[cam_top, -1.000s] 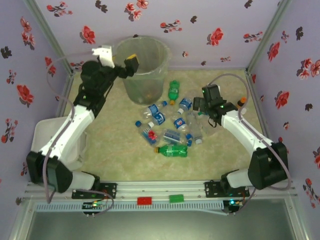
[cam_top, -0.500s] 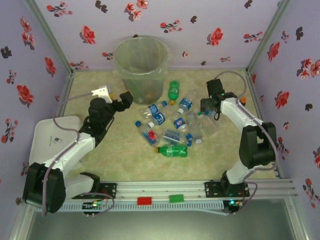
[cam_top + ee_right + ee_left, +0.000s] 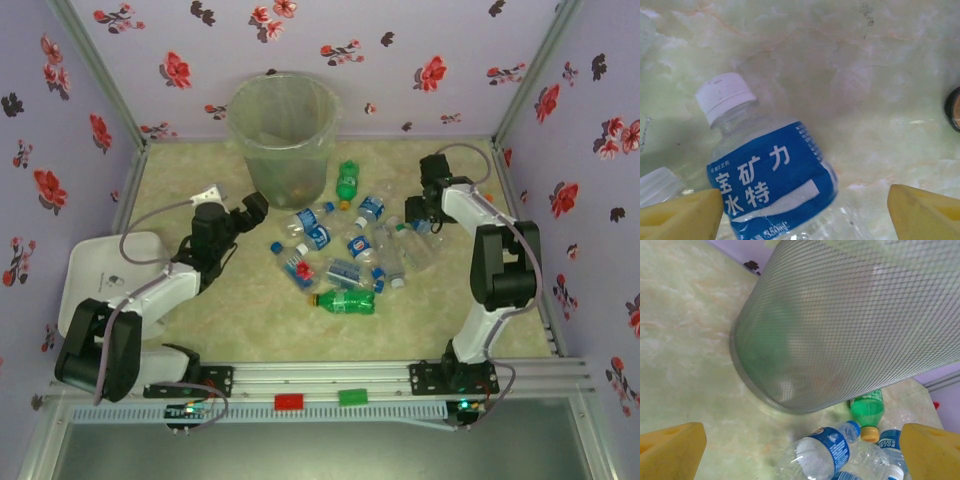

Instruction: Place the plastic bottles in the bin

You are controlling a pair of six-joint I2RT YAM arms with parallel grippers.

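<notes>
Bin: 1; green bottles outside: 2.

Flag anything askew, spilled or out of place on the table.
Nothing looks damaged or spilled. The plastic bottles lie on their sides in a loose heap beside the bin, which stands upright. One green bottle lies at the heap's near edge.

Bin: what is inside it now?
The bin holds a clear liner; dim green and reddish shapes show through its wall. Its hazy plastic hides whether they are bottles.
</notes>
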